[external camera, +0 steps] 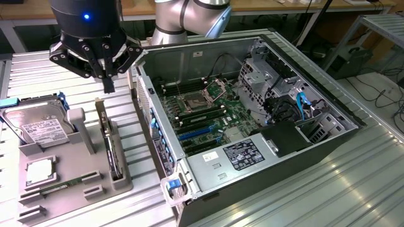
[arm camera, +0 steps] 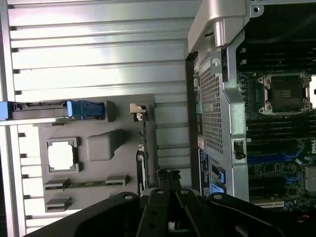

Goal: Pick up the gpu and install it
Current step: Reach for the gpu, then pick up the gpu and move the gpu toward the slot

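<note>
**Position.** The ribbed metal table [external camera: 353, 189] is carrying the open computer case [external camera: 189, 56]. In the exterior view the grey tray [external camera: 69, 175] is lying at about nine o'clock from the case. The gpu [external camera: 113, 153] is standing on edge in the tray slot nearest the case and is not yet lifted. The gripper [external camera: 109, 85] is hovering above the tray at roughly twelve o'clock from the card, just past its bracket end. Its jaws are drawn fully together and are gripping nothing.

**Step in hand (judgement).** The arm appears to be lining up for the pickup.
- The jaws are going to need parting before any descent.
- The fingers should be straddling the card's upper edge squarely, clear of the bracket.
- The lift should be running straight up along the slot, so the card is not binding against the slot walls.

**Materials and shapes.**
- The table is showing bright, reflective slats.
- The case is presenting dark outer panels, perforated sheet metal and a green motherboard [external camera: 208, 118].
- The tray is looking matte and moulded, with shaped pockets.
- The hard drive [external camera: 38, 127] is appearing boxy and silver, with a white label.
- The gpu is reading as thin, flat and black, with a narrow metal strip at one end.
- A square processor chip [external camera: 39, 171] and a slim green memory stick [external camera: 63, 182] are lying at about nine o'clock from the card.
</note>
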You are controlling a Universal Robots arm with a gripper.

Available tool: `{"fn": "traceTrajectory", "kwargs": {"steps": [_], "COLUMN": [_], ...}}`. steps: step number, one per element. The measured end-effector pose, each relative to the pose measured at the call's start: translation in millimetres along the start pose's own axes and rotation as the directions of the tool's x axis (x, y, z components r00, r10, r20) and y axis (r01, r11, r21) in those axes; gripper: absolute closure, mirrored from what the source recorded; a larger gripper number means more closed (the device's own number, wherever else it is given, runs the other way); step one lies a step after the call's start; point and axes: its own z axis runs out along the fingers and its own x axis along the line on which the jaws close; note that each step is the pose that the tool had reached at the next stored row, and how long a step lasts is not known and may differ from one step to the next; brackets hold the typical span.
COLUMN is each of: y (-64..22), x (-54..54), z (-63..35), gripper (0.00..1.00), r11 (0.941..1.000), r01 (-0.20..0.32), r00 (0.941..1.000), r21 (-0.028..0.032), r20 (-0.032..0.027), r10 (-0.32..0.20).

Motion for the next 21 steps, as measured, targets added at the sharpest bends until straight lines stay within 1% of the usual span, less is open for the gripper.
{"fn": "traceTrajectory", "kwargs": {"steps": [5,6,7,10,11,12,13,16,17,18,19,21], "y": [-3.4,-7.0,-8.3,-8.2,-8.3,-8.2,-8.3,-8.3,-8.3,-8.2,-8.2,-8.2], "x": [11.6,28.3,32.9,32.9,32.9,32.9,32.9,32.9,32.9,32.9,33.0,33.0], "z": [0.6,1.3,1.4,1.4,1.4,1.4,1.4,1.4,1.4,1.4,1.4,2.0], "gripper": [0.89,0.89,0.89,0.89,0.76,0.71,0.71,0.52,0.40,0.40,0.34,0.34], "r11": [1.0000,1.0000,0.9999,0.9999,0.9999,0.9999,0.9999,0.9999,0.9999,0.9999,0.9998,0.9994], "r01": [0.005,0.010,0.012,0.012,0.012,0.012,0.012,0.012,0.012,0.013,0.019,0.033], "r00": [1.0000,1.0000,0.9999,0.9999,0.9999,0.9999,0.9999,0.9999,0.9999,0.9999,0.9998,0.9994], "r21": [-0.0002,-0.0003,-0.0006,-0.0006,-0.0006,-0.0006,-0.0007,-0.0007,-0.0007,-0.0007,-0.0007,-0.0011], "r20": [-0.0002,-0.0005,-0.0005,-0.0005,-0.0005,-0.0005,-0.0005,-0.0005,-0.0005,-0.0005,-0.0010,-0.0017], "r10": [-0.005,-0.010,-0.012,-0.012,-0.012,-0.012,-0.012,-0.012,-0.012,-0.013,-0.019,-0.033]}}
